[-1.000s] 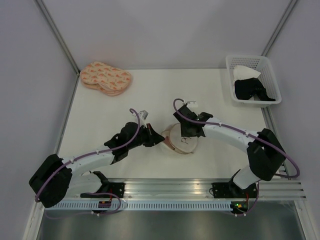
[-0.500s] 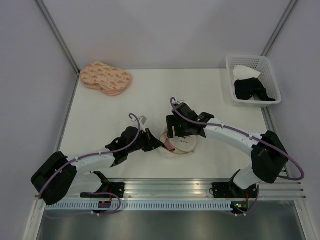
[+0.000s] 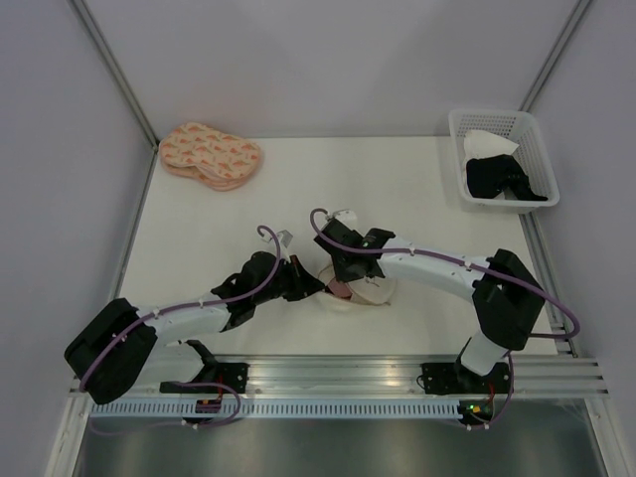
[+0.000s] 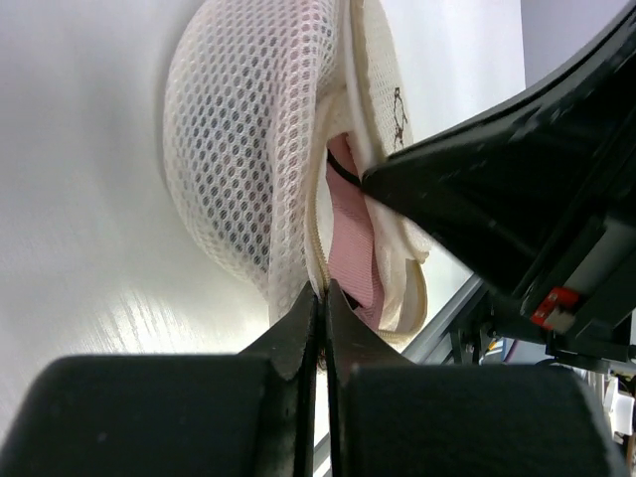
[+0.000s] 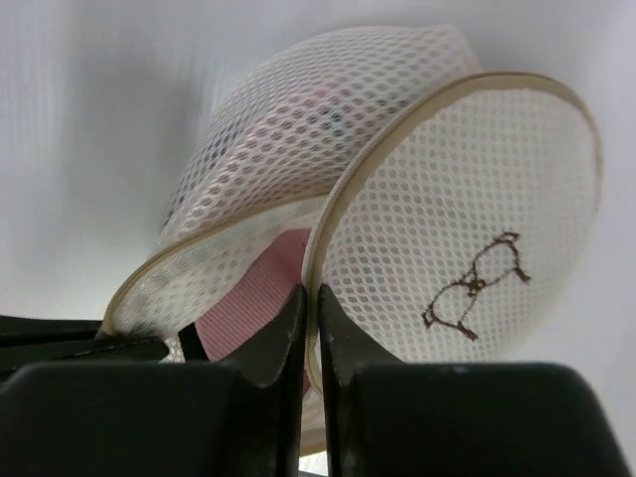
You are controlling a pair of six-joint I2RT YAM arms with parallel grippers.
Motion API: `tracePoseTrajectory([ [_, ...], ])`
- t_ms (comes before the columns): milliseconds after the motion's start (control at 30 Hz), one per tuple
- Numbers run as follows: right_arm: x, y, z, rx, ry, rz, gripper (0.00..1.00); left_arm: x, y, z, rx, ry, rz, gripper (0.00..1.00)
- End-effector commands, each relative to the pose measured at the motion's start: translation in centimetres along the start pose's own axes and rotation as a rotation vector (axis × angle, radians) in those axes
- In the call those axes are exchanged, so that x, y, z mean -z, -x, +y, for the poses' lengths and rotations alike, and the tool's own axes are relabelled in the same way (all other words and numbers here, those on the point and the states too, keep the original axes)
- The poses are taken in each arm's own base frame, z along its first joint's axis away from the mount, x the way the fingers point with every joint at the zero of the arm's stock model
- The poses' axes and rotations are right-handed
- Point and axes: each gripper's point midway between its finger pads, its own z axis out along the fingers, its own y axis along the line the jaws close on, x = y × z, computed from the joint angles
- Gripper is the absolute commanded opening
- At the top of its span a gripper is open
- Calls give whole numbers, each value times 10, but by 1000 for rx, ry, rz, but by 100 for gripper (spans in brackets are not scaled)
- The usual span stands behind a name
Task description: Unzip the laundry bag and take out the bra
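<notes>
- Laundry bag (image 3: 370,291): white mesh drum lying on the table (image 3: 427,189), toward its near edge, between the two arms. From above, both grippers cover much of it.
- Bra (image 5: 250,300): pink fabric inside the bag. Only a strip shows through the parted opening, and the mesh veils the rest.
- Left gripper (image 4: 320,294): fingers pressed together, pinching the bag's zip edge. Whether the zip pull itself sits between them cannot be told.
- Right gripper (image 5: 309,300): fingers almost together, nipping the rim of the round face that bears the line drawing (image 5: 475,280). Its tips are plainly visible.
- Pads (image 3: 209,154): peach, in the far left corner, well apart from the bag, with bare tabletop between.
- Basket (image 3: 537,149): at the far right edge. It holds a black garment (image 3: 502,179) that partly covers a white piece (image 3: 489,144).
</notes>
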Motion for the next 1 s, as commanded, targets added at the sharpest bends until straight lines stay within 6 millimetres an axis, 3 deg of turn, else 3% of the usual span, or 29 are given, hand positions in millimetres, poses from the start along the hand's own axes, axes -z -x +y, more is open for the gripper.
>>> tracePoseTrajectory([
  [0, 25, 23, -37, -47, -184, -105, 10, -1, 12, -16, 7, -46, -41, 2],
  [167, 45, 23, -62, -70, -276, -135, 8, 0, 11, -14, 8, -38, -41, 2],
  [233, 54, 25, -74, -120, -329, -175, 3, 0, 12, -13, 10, -30, -46, 2],
  [400, 82, 8, -119, -211, -477, -211, 1, 4, 18, -11, 13, -3, -76, 2],
  [467, 90, 5, -126, -236, -490, -222, 2, 5, 22, -7, 17, 20, -98, 2],
  [567, 105, -4, -141, -267, -523, -232, 13, 10, 30, -2, 36, 59, -139, 2],
  [667, 121, -14, -153, -295, -544, -226, 39, 15, 35, 2, 48, 89, -172, 2],
  [700, 130, -13, -156, -317, -534, -243, 55, 16, 36, 2, 48, 90, -176, 2],
  [767, 145, -15, -160, -334, -512, -270, 65, 16, 35, 2, 48, 93, -170, 2],
  [867, 151, -5, -142, -290, -352, -309, 73, 13, 30, 0, 57, 69, -147, 2],
  [900, 146, -9, -130, -282, -284, -278, 75, 12, 29, 2, 61, 72, -146, 2],
  [967, 140, 0, -105, -259, -155, -286, 76, 9, 21, 1, 69, 58, -107, 2],
])
